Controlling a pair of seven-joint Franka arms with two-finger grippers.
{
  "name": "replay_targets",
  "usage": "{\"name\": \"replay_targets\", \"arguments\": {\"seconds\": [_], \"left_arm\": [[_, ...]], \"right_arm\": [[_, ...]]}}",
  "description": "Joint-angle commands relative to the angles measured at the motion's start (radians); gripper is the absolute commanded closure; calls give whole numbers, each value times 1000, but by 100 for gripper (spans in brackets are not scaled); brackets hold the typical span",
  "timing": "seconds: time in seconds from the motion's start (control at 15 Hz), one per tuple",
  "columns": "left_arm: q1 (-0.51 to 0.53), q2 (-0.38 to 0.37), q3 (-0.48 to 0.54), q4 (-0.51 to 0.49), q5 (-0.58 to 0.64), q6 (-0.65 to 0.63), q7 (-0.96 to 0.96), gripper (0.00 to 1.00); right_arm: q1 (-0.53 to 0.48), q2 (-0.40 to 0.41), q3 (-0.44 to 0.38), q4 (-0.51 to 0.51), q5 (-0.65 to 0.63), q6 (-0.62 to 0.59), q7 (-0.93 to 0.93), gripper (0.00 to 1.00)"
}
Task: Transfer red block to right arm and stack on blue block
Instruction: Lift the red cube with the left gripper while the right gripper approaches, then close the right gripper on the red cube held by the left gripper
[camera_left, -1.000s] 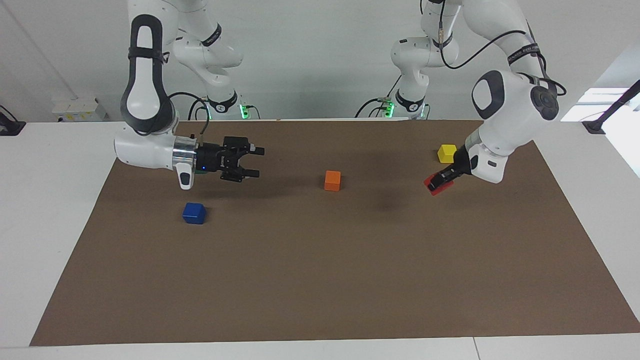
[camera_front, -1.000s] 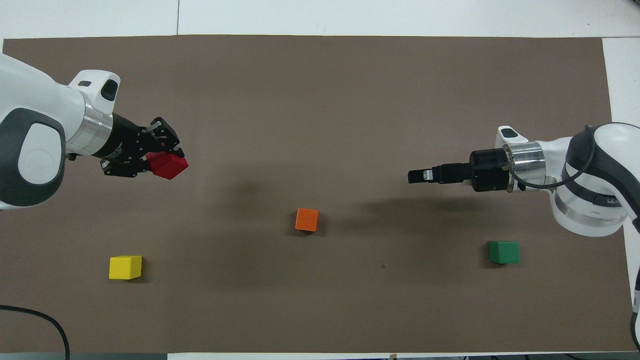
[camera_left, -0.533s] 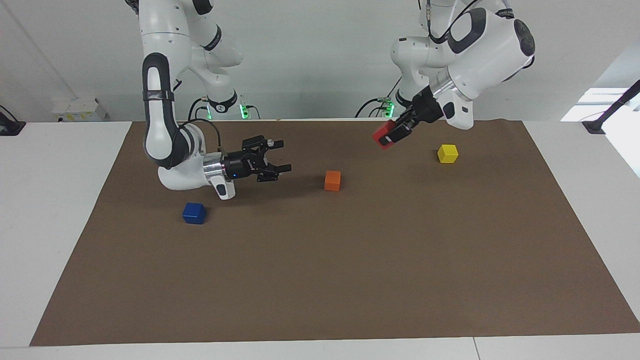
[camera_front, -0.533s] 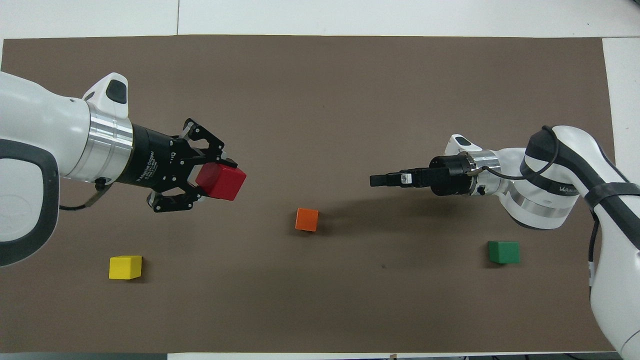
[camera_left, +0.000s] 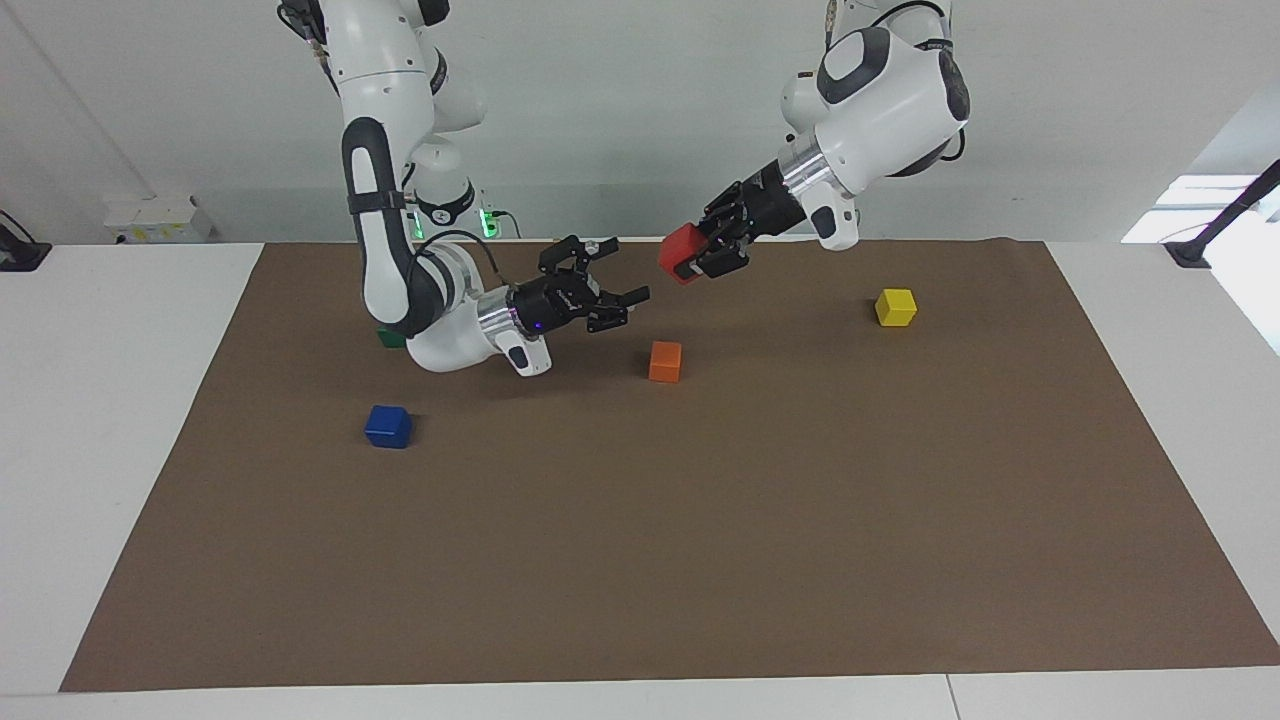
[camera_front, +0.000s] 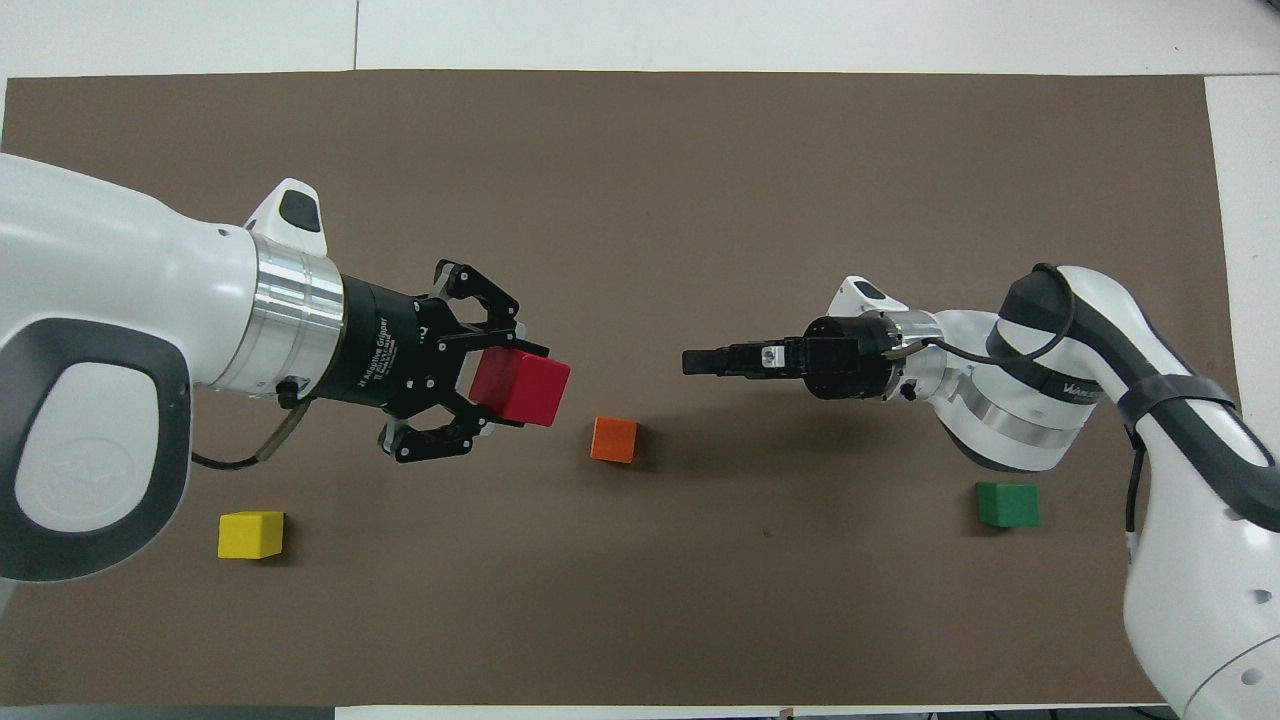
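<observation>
My left gripper (camera_left: 702, 257) is shut on the red block (camera_left: 683, 253) and holds it in the air over the middle of the brown mat; it also shows in the overhead view (camera_front: 505, 386) with the red block (camera_front: 521, 388). My right gripper (camera_left: 622, 272) is open, raised and pointed at the red block, a small gap apart from it. In the overhead view the right gripper (camera_front: 695, 361) shows edge-on. The blue block (camera_left: 388, 426) sits on the mat toward the right arm's end. It is hidden in the overhead view.
An orange block (camera_left: 665, 361) (camera_front: 613, 439) lies on the mat under the gap between the grippers. A yellow block (camera_left: 895, 307) (camera_front: 251, 534) lies toward the left arm's end. A green block (camera_front: 1007, 504) sits near the right arm's base.
The left gripper has carried the red block up and toward the middle of the mat. The right gripper has moved toward it, staying open, and the gap has shrunk.
</observation>
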Motion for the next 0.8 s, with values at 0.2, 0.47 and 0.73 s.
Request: {"name": "replay_targets", "arguments": {"seconds": [0.2, 0.47, 0.73], "left_arm": [[-77, -59, 15, -115, -55, 211, -62, 100], [-80, -76, 15, -152, -55, 226, -88, 100], [-103, -81, 15, -153, -55, 217, -131, 100]], "right_arm": [[59, 71, 15, -23, 174, -163, -60, 0], [82, 74, 15, -6, 213, -142, -54, 0], [82, 75, 15, 6, 230, -134, -54, 0]]}}
